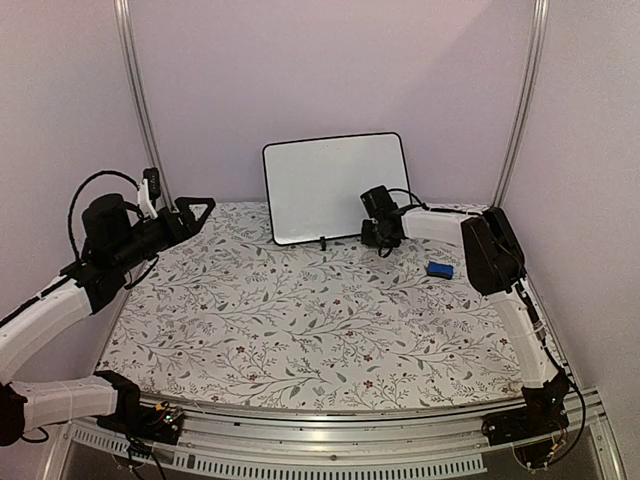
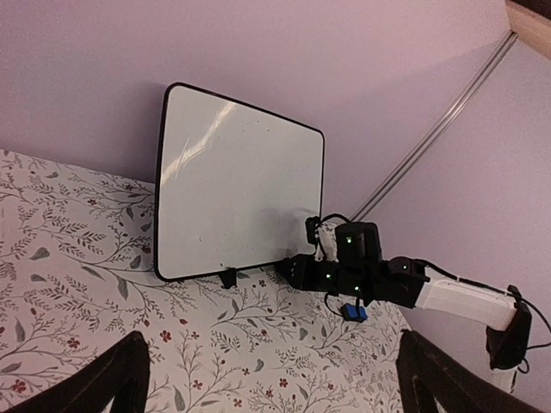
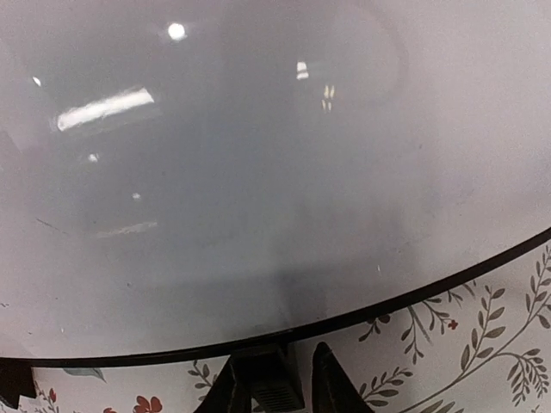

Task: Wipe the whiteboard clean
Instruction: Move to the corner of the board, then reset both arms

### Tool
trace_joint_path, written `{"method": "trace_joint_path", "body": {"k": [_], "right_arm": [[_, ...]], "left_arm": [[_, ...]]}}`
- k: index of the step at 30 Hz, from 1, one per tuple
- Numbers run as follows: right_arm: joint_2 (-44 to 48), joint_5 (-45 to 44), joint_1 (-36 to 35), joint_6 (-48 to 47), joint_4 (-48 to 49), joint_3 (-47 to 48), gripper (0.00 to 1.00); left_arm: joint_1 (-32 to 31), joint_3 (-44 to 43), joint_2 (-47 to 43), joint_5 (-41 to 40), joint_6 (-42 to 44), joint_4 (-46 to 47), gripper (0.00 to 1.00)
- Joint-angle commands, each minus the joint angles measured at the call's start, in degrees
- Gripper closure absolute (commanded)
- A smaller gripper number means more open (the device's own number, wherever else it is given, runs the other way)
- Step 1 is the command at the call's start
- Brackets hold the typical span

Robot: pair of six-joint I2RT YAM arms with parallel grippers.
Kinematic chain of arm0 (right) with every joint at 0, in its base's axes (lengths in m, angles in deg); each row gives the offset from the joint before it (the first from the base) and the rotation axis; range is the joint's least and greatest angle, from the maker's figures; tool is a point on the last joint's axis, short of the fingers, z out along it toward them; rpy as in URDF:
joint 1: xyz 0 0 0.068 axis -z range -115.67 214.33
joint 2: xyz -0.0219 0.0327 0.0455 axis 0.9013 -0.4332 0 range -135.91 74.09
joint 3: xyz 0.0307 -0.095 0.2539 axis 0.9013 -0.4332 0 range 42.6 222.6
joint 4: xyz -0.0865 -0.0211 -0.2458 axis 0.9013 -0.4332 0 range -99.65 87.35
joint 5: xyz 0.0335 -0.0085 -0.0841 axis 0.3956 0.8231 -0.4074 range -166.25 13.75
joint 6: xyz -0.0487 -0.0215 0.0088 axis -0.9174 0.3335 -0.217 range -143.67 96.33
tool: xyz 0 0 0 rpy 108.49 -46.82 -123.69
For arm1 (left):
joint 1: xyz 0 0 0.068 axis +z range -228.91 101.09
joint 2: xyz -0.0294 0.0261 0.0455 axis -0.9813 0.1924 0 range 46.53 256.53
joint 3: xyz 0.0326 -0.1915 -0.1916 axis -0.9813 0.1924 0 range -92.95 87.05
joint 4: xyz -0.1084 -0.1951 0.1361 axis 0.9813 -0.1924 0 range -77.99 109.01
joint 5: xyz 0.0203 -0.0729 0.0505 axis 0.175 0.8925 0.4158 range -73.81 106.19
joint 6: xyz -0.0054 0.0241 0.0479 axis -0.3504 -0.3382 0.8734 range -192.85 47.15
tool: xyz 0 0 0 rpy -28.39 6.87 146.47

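The whiteboard stands upright against the back wall on small black feet, and its face looks blank. My right gripper is low at the board's bottom right corner. In the right wrist view the whiteboard fills the picture, with only faint smudges. There the right gripper has its fingers a little apart, and a black stand foot shows between them. A small blue eraser lies on the table, right of that gripper and apart from it. My left gripper hangs wide open and empty at the far left.
A floral tablecloth covers the table. Metal poles rise at both back corners beside the lilac walls. The right arm's forearm stretches over the table's back right part, above the eraser.
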Motion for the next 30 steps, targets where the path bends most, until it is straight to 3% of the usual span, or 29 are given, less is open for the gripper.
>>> {"method": "trace_joint_path", "body": {"k": [1, 9, 21, 30], "right_arm": [[-0.3, -2.94, 0.65, 2.06, 3.91, 2.44, 0.72], [2.93, -1.55, -0.12, 1.46, 4.75, -4.69, 0.62], [22.08, -1.02, -2.81, -2.11, 16.94, -33.53, 0.58], [27.25, 0.58, -2.81, -6.37, 16.24, -33.99, 0.57]], "left_arm": [[0.64, 1.01, 0.24, 0.48, -0.12, 1.47, 0.0], [0.73, 0.97, 0.28, 0.53, -0.17, 1.38, 0.0], [0.66, 0.88, 0.82, 0.92, -0.33, 1.42, 0.0], [0.9, 0.82, 1.56, 1.34, -0.43, 1.43, 0.0]]}}
